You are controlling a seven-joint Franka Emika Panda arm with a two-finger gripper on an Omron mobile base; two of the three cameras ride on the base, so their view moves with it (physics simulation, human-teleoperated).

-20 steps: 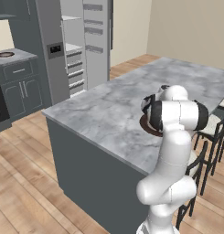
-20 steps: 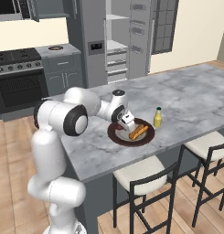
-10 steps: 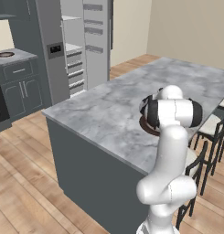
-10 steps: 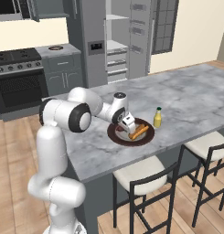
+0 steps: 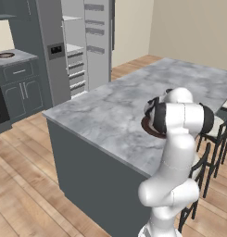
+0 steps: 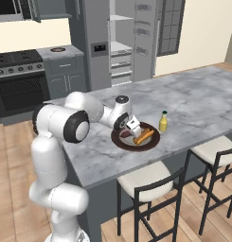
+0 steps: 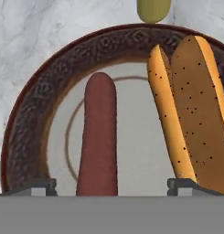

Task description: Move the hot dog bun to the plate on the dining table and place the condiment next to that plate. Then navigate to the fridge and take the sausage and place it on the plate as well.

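the sausage (image 7: pixel 98 137) lies flat on the plate (image 7: pixel 29 114), left of centre in the hand view, with the bun (image 7: pixel 191 109) beside it on the right and apart from it. the condiment (image 7: pixel 153 9) stands just past the plate's far rim at the top of that frame; in the right base view the condiment (image 6: pixel 163 122) sits just right of the plate (image 6: pixel 150 142), on the table (image 6: pixel 193 104).

the gripper (image 7: pixel 111 185) hangs low over the near end of the sausage with its fingertips (image 7: pixel 40 184) spread wide, one on each side and neither touching it, so nothing is held. in the right base view the gripper (image 6: pixel 131 130) sits over the plate's left part, centre of frame.

judging by how things lie, all three items look placed, so what remains is a clean retreat. the risk is there: the tips sit close to the sausage and the bun, and a sideways or tilted pull-away could roll the sausage off the plate or nudge the bun. a wide swing toward the top of the hand view could tip the condiment.

no brand, label or readable writing shows on anything; the plate's rim has only a dark pattern.
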